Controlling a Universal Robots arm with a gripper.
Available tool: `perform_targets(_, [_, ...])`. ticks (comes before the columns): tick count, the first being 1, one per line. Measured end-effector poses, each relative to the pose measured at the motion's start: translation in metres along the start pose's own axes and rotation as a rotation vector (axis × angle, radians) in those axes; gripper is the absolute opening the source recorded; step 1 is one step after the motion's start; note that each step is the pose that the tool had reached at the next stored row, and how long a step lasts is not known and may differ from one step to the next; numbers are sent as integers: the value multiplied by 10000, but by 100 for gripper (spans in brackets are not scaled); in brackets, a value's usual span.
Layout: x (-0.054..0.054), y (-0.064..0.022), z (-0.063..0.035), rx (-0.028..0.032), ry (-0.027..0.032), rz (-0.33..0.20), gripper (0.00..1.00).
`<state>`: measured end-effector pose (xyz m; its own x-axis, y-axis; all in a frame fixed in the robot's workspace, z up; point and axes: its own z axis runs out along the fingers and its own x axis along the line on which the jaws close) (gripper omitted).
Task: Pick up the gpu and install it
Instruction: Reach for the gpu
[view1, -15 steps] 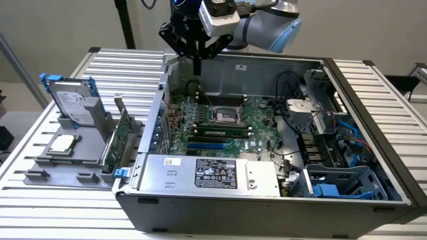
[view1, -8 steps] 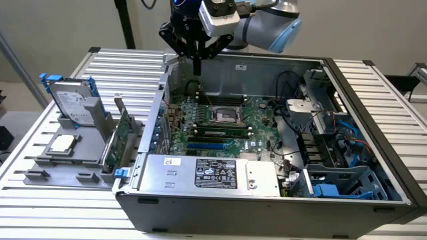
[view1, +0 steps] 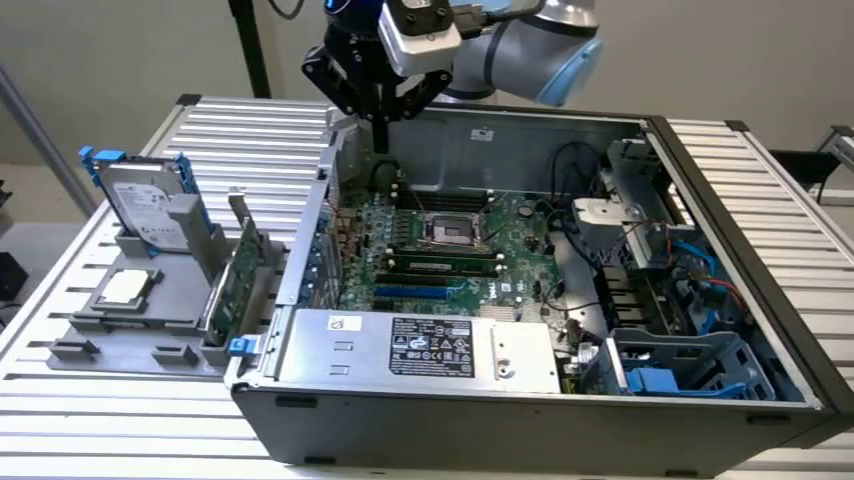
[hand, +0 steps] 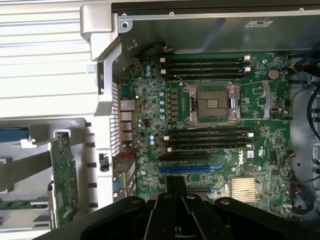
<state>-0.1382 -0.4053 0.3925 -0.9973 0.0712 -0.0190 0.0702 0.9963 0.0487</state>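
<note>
So the gpu is sitting upright in the gray rack just outside the case, not grabbed yet. The gripper hovers over the motherboard, fingers pinched together, empty. Pickup and install both left.

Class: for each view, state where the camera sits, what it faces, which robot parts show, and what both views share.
Exterior view: off the arm, raised, looking down into the open case; arm and gripper show.
Wrist view: on the wrist, facing straight down on the motherboard; gripper shows.
Shared: motherboard, gpu, gripper.
</note>
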Motion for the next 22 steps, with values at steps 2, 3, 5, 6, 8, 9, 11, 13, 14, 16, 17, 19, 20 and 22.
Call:
perform_targets(2, [88, -42, -3, 1, 0, 0, 11])
perform_targets(3, [129, -61, -3, 0, 0, -1, 11])
perform_targets(5, [219, -101, -3, -1, -1, 0, 11])
perform_targets(6, [263, -121, -3, 0, 0, 0, 11])
perform_targets(8, [351, -157, -1, -1, -1, 0, 11])
perform_targets(9, [394, -173, 0, 0, 0, -1, 11])
perform_targets(11, [486, -206, 6, -1, -1, 0, 11])
perform_targets(13, [574, -233, 14, 1, 0, -1, 11])
perform_targets(14, [618, -245, 20, 0, 0, -1, 11])
perform_targets(16, [710, -265, 37, 0, 0, 0, 11])
perform_targets(17, [755, -274, 46, 0, 0, 0, 11])
perform_targets(19, [845, -291, 67, 0, 0, -1, 11])
perform_targets(20, [890, -299, 79, -1, -1, 0, 11])
perform_targets(22, [980, -312, 103, 0, 0, 0, 11])
